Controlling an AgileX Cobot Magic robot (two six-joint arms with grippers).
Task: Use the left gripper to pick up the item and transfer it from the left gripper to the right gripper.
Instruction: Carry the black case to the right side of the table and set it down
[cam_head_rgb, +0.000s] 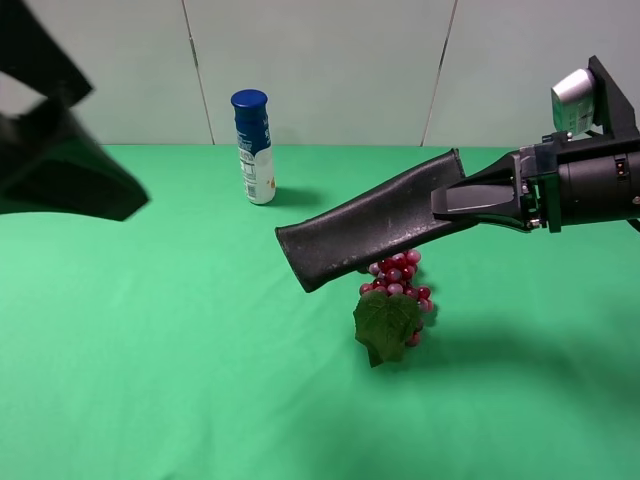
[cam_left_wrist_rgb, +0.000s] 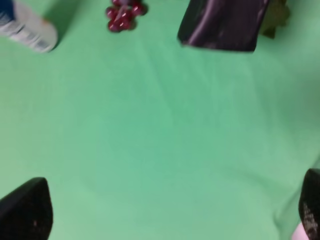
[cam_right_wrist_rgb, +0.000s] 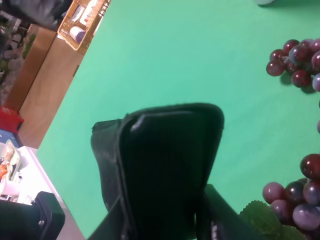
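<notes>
The item, a flat black leathery pouch (cam_head_rgb: 370, 225), hangs slanted in the air above the table. My right gripper (cam_head_rgb: 450, 200) is shut on its upper right end. The right wrist view shows the pouch (cam_right_wrist_rgb: 160, 165) end-on between the fingers (cam_right_wrist_rgb: 216, 222). My left gripper (cam_head_rgb: 60, 160) is drawn back at the far left, well apart from the pouch. In the left wrist view it (cam_left_wrist_rgb: 167, 215) is open and empty, fingertips (cam_left_wrist_rgb: 25, 212) wide apart over bare cloth, with the pouch's free end (cam_left_wrist_rgb: 222, 22) far off.
A red grape bunch (cam_head_rgb: 397, 277) with a green leaf (cam_head_rgb: 386, 325) lies on the green cloth under the pouch. A blue-capped white bottle (cam_head_rgb: 254, 147) stands at the back left. A pale grey wall shows beyond the table's back edge.
</notes>
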